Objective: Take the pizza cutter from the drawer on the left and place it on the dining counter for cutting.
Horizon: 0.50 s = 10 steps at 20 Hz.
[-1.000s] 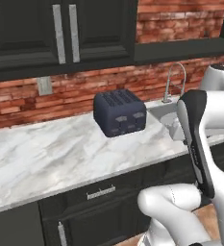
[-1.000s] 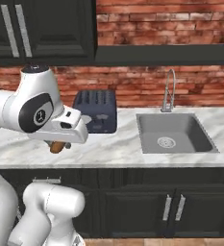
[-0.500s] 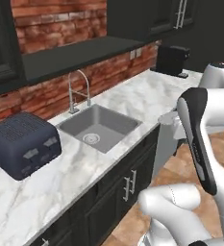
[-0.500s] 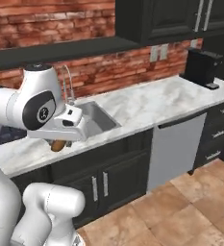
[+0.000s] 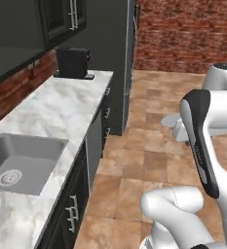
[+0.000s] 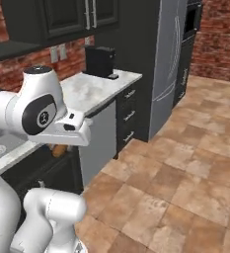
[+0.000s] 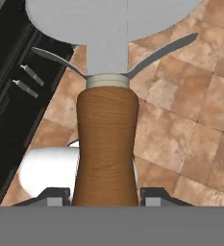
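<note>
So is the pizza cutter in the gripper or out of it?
In it: the pizza cutter's wooden handle sits clamped between the gripper's fingertips.

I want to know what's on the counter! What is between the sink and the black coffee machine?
Nothing: in the left base view, bare marble worktop runs from the sink to the coffee machine.

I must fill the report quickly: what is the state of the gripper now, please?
Gripper: closed on the pizza cutter with the brown wooden handle and round grey wheel blade.
</note>
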{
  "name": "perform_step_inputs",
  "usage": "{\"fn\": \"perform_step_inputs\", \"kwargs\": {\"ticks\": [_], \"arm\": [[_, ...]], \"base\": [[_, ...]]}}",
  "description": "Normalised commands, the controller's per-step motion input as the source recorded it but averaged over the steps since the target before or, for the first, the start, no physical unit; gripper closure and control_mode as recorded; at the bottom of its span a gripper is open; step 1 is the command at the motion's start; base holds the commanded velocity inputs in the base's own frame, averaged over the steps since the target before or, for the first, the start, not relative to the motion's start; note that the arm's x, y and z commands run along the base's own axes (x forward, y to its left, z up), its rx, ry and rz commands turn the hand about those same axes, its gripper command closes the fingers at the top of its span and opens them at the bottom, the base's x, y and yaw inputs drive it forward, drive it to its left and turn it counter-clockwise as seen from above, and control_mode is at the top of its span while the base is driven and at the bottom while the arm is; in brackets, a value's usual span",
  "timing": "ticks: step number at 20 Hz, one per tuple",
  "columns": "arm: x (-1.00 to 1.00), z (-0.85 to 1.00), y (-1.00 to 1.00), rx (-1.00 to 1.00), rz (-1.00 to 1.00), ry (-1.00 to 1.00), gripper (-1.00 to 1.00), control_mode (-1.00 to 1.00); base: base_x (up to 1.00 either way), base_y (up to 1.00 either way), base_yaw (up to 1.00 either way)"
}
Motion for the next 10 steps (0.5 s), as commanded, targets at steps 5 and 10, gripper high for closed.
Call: {"fn": "perform_step_inputs", "kwargs": {"ticks": [5,10], "arm": [[0.0,0.0,0.0,0.0,0.0,0.0,1.0,1.0],[0.0,0.0,0.0,0.0,0.0,0.0,1.0,1.0]], "base": [[0.4,-0.38,-0.71],[0.59,-0.37,-0.63]]}}
